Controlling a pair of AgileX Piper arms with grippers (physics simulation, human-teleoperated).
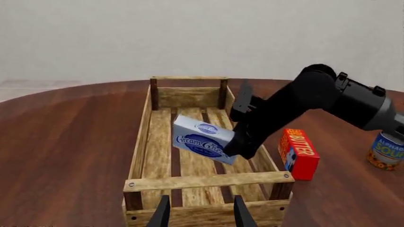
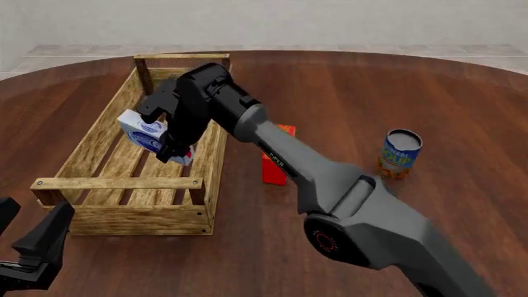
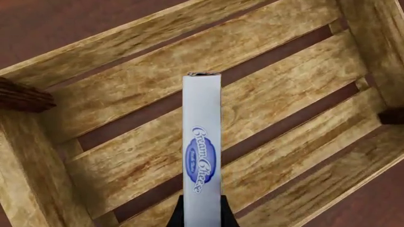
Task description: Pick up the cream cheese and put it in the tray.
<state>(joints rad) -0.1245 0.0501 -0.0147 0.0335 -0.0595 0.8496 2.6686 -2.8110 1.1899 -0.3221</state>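
The cream cheese [image 1: 202, 139] is a white box with a blue oval logo. My right gripper [image 1: 243, 142] is shut on it and holds it in the air inside the tray [image 1: 208, 180], above the slatted floor. In the front view the cream cheese [image 2: 142, 131] hangs over the tray's [image 2: 115, 183] middle, the right gripper [image 2: 169, 145] at its near end. In the right wrist view the cream cheese [image 3: 202, 151] stands edge-on between the right gripper's fingers [image 3: 202, 215], the tray's slats [image 3: 126, 109] below. My left gripper [image 1: 200, 213] is open and empty, just outside the tray's near end.
A red-orange butter box [image 1: 298, 152] stands on the table right of the tray, also in the front view [image 2: 272, 166]. A blue soup can [image 2: 400, 151] stands further right. The round wooden table [image 2: 371, 86] extends all around.
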